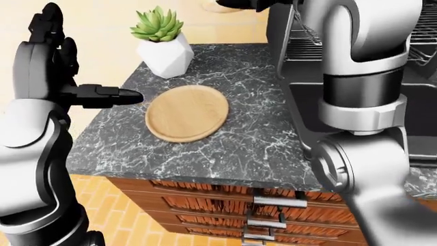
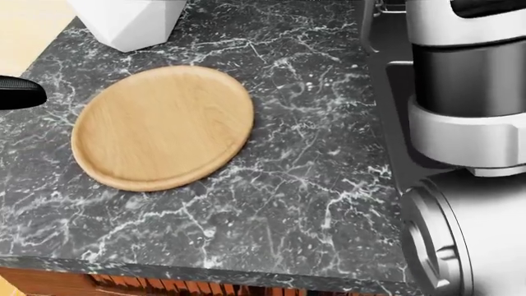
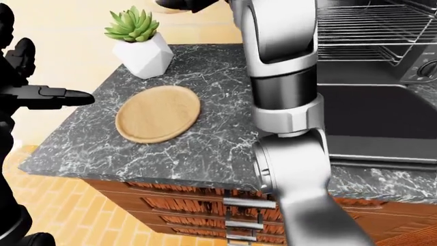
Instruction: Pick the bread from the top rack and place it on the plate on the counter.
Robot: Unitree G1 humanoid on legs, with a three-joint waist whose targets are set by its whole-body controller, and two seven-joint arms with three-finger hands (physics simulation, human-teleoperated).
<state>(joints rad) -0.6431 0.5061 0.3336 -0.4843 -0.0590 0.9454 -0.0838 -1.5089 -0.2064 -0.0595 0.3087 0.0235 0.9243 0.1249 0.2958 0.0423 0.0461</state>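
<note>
The round wooden plate (image 2: 164, 126) lies bare on the dark marble counter (image 2: 304, 185), left of the oven. My right arm (image 1: 362, 77) rises up the right side of the views. Its hand (image 3: 194, 4) is cut off by the top edge, high above the plate's far side. Its dark fingers seem closed on a tan rounded piece, the bread (image 1: 210, 6), of which only a sliver shows. My left hand (image 1: 75, 77) is open and empty, raised left of the plate, with one finger (image 2: 20, 92) pointing towards it.
An open oven with wire racks (image 3: 375, 31) stands at the right, its dark door (image 3: 382, 118) folded down over the counter. A white pot with a succulent (image 1: 164, 51) stands beyond the plate. Wooden drawers (image 1: 259, 200) lie under the counter edge.
</note>
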